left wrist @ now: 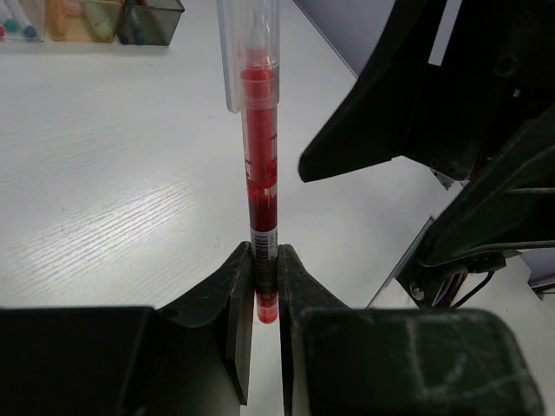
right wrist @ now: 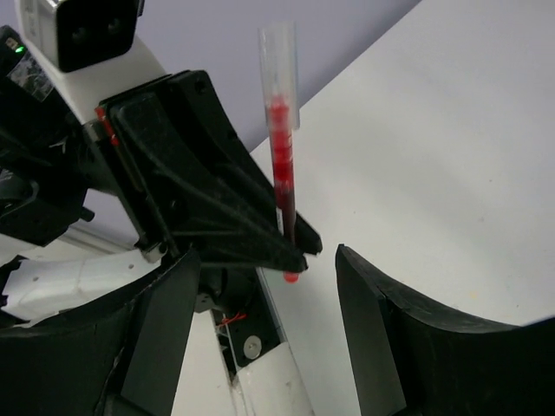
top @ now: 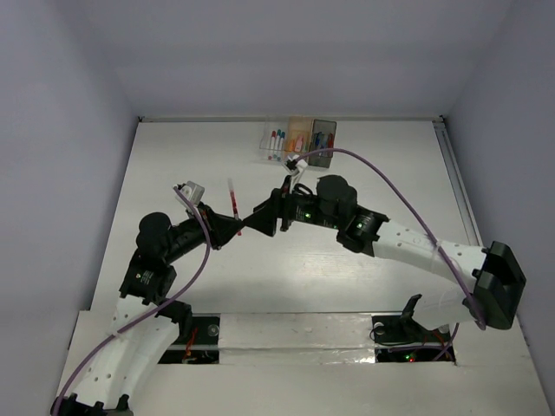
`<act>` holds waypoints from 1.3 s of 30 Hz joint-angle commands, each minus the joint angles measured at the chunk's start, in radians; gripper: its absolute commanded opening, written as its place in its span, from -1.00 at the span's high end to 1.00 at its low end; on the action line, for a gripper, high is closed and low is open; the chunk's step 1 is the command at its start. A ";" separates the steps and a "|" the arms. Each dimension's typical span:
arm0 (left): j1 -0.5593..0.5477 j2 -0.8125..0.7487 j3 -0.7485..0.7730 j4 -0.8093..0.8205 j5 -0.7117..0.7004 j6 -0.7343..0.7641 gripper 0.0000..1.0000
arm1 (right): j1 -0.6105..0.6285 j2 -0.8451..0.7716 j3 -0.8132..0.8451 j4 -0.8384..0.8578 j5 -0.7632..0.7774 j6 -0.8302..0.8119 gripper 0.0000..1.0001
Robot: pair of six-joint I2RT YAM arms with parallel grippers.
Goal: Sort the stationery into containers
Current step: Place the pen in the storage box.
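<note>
My left gripper is shut on the lower end of a red pen with a clear cap and holds it above the table, cap pointing away. The left wrist view shows the pen pinched between the fingertips. My right gripper is open, and its jaws stand on either side of the left gripper's tip and the pen's lower end without touching it. Three bins stand in a row at the back: clear, orange and dark grey, each with stationery inside.
The bins also show in the left wrist view, with the orange one at the top left. A purple cable arcs over the right arm. The table's near edge has gaps by the arm bases.
</note>
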 commanded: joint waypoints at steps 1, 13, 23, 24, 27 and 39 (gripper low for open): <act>0.002 0.005 0.028 0.068 0.028 -0.005 1.00 | -0.005 0.064 0.103 0.007 -0.028 -0.059 -0.38; 0.002 0.001 0.025 0.078 0.053 -0.011 1.00 | -0.005 0.204 0.203 0.061 -0.027 -0.036 -0.07; 0.002 -0.002 0.023 0.080 0.056 -0.009 1.00 | -0.005 0.196 0.169 0.148 0.070 0.002 1.00; 0.002 -0.003 0.023 0.077 0.042 -0.009 1.00 | -0.015 0.191 0.166 0.147 0.084 0.004 1.00; 0.002 -0.012 0.025 0.071 0.025 -0.012 0.68 | -0.052 0.155 0.154 0.121 0.177 0.001 1.00; 0.002 -0.058 0.028 0.058 -0.002 -0.008 -0.14 | -0.469 0.059 0.155 -0.027 0.168 -0.059 1.00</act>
